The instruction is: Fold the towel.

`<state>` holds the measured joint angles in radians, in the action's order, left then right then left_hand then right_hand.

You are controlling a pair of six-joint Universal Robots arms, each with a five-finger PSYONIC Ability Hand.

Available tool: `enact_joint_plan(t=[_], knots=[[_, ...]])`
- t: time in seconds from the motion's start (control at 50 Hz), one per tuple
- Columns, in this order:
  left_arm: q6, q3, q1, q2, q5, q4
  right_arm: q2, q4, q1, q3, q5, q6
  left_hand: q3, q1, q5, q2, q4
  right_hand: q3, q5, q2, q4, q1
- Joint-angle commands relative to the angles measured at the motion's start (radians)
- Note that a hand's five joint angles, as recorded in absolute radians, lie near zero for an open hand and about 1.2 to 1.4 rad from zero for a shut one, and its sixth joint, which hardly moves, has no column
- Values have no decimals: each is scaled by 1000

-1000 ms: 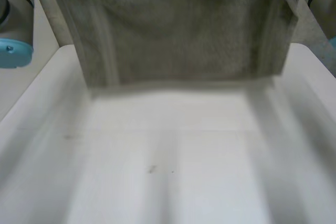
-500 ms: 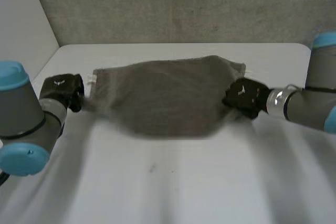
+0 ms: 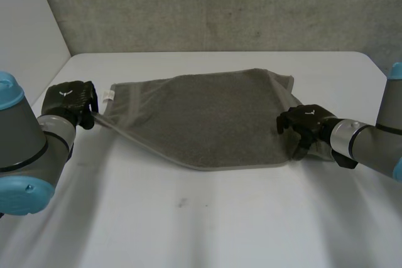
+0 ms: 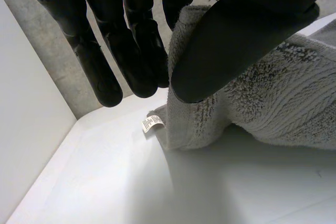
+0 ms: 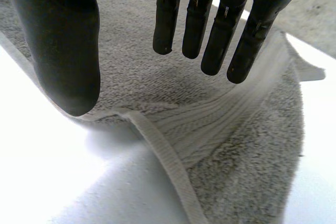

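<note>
**Grey towel lying across the table, one hand pinching it, the other spread above it**

The towel [image 3: 201, 120] is lying spread out on the smooth white table [image 3: 207, 218], between the two hands. It is a grey terry cloth with a nubbly pile and a flatter ribbed band running along its short sides. Its near edge is sagging in a shallow curve toward the camera, so the outline is looking more like a lopsided pouch than a neat rectangle.

The left hand [image 3: 70, 101] is sitting at the towel's left end. In the left wrist view, a raised fold of that end [image 4: 262, 103] is standing between the thumb and the straight black fingers [image 4: 131, 40], which are pinching it. A small white label [image 4: 151, 123] is sticking out from the hem just below the fingertips, and it is also showing in the head view [image 3: 108, 95].

The right hand [image 3: 304, 122] is hovering at the towel's right edge, near the front corner. In the right wrist view its fingers [image 5: 210, 30] are held straight and fanned apart, well clear of the thumb, gripping nothing. Under them, the ribbed band [image 5: 210, 119] is rippling into a soft ridge.

A rough, speckled grey wall [image 3: 220, 4] is standing behind the table.
</note>
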<state>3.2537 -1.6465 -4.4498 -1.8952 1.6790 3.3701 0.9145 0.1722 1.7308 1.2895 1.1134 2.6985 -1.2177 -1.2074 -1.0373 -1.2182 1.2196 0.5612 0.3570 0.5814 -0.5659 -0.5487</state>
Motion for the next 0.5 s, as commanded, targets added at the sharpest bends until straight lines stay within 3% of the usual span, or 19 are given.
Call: enact_joint_plan(t=[0.02, 0.3, 0.5], knots=[[-2, -9, -3, -1, -1, 2, 50, -155, -10, 120, 48, -22, -179, -189, -184, -178, 177, -53, -24, -74, 58, 41], [-3, -12, -5, -2, -15, 3, 90, -301, -34, 257, 56, -108, -179, -189, -184, -178, 177, -95, -65, -115, 99, 82], [-3, -12, -6, -2, -16, 3, 38, -402, -40, 278, 57, -171, -179, -189, -184, -178, 177, -51, -21, -71, 55, 38]])
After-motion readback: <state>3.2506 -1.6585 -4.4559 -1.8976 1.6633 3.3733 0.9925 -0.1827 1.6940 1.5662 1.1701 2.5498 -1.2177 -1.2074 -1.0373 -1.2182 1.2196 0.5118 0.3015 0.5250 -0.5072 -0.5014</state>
